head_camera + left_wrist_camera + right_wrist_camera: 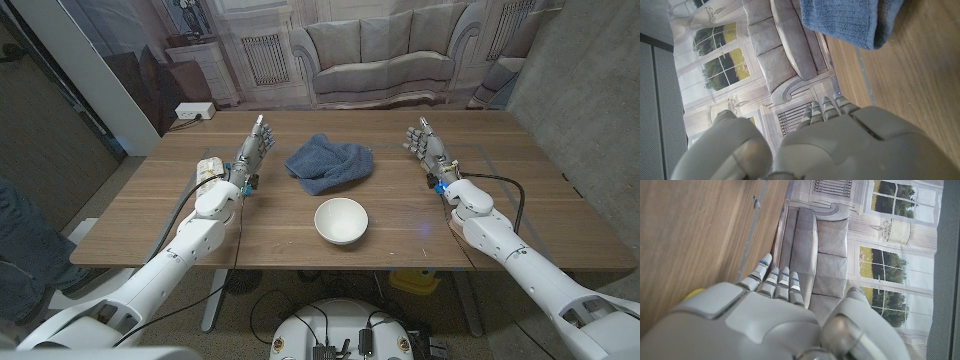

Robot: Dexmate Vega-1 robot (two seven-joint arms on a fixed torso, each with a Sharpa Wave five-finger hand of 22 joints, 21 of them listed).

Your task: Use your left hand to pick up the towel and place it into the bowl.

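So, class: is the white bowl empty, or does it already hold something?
Empty. In the head view the bowl stands upright showing a bare white inside, while the blue towel lies crumpled on the table behind it.

Terry-cloth towel (330, 164), glossy bowl (340, 221)

Head view: high, angled down over the wooden surface (250, 235), both arms entering from the bottom corners, printed sofa backdrop (380, 50) at the far edge. Left wrist view: tight behind the left robot hand (840, 145), rotated, facing that backdrop (775, 55); shares the blue towel (850, 20) with the head view (330, 163). Right wrist view: tight behind the right robot hand (755, 325), rotated, surface and backdrop (840, 245) beyond.
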